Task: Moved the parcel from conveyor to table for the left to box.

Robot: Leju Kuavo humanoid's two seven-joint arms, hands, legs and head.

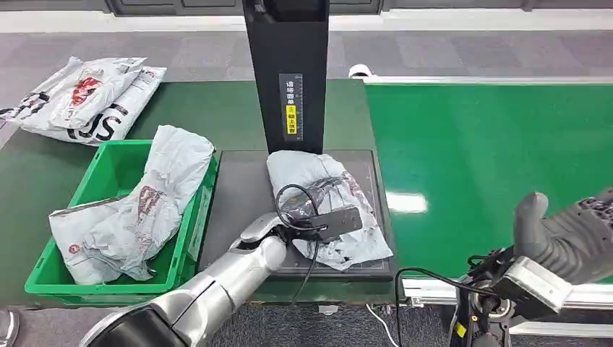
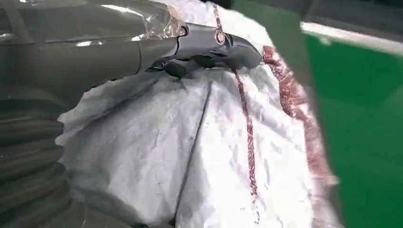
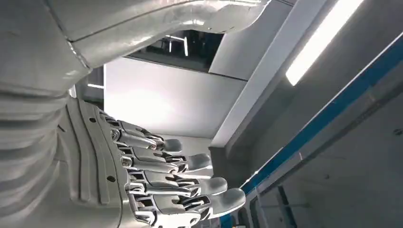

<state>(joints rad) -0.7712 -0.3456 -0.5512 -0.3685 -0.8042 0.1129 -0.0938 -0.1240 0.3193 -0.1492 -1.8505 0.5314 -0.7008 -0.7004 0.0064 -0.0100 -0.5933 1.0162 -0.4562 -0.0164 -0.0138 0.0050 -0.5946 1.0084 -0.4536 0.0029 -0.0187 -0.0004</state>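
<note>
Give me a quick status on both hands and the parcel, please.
Left hand on the parcel, grip unconfirmed. Right hand open, empty, raised beside the conveyor. Green bin already holds parcels.

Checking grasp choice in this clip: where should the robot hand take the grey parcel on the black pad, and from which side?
Probably from above at the near edge. The grey parcel lies flat and crumpled on the black pad, and the black post blocks its far side. The left robot hand is already on that near part.

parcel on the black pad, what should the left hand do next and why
Probably close on the parcel and lift it toward the green bin. The left hand already rests on it, seemingly without a firm grip; the right hand is open, off by the conveyor.
</note>
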